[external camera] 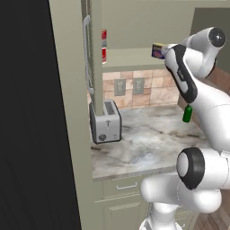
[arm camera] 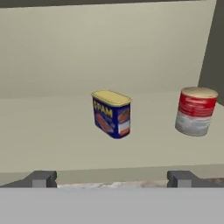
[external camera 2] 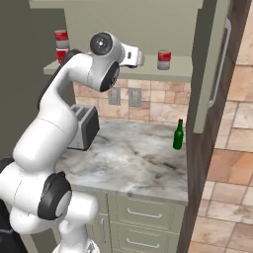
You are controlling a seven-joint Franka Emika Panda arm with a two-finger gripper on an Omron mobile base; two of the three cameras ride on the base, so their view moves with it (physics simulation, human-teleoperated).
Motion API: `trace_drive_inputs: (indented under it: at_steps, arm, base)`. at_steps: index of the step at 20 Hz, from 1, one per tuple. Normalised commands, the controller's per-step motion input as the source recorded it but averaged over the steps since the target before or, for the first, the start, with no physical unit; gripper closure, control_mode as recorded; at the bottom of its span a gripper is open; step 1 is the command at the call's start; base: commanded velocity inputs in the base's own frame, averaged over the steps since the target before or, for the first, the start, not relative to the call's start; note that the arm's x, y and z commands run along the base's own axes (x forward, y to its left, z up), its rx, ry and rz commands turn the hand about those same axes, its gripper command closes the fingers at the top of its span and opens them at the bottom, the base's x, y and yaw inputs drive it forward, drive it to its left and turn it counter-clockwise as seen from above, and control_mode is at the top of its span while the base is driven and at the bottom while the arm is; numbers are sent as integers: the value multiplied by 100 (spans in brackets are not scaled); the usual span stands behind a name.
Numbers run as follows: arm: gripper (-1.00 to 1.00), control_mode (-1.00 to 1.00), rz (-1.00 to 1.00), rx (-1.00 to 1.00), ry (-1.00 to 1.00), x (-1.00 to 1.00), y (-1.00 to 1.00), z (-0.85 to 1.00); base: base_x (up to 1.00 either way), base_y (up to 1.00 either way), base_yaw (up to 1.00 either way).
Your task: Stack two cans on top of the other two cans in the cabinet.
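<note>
From the left base view I get just a corner of the blue tin (external camera: 157,51) at upper right, the rest behind my arm's wrist; the stacked cans (external camera: 103,46) at top centre are cut to a thin strip by the cabinet (external camera: 72,112) frame. In the right base view my arm covers part of the lower stacked can at upper left, and the toaster (external camera 2: 83,127) is half hidden; the gripper (arm camera: 111,178) shows me only fingertips in the hand view, and the red-topped can (arm camera: 195,111) label is too blurred to read.

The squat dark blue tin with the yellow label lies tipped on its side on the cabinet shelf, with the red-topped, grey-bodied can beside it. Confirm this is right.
Not quite. The squat dark blue tin with the yellow label stands upright on the cabinet shelf, yellow top up, as the hand view shows. The red-topped, grey-bodied can does stand beside it, apart from it.
</note>
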Motion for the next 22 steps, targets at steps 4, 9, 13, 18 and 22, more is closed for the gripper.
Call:
trace_drive_inputs:
  at_steps: [4,9,13,18,22]
  arm:
    - [-100,-100,0,11,0,36,-2,-4]
    - [-100,-100,0,1,1,18,-1,0]
    - [-100,-100,2,0,2,20,0,-2]
    - [-100,-100,7,0,3,19,-6,-6]
    - [-100,-100,10,0,3,16,-14,-7]
  base:
    - [0,0,0]
    - [0,0,0]
    - [0,0,0]
    - [0,0,0]
    - [0,0,0]
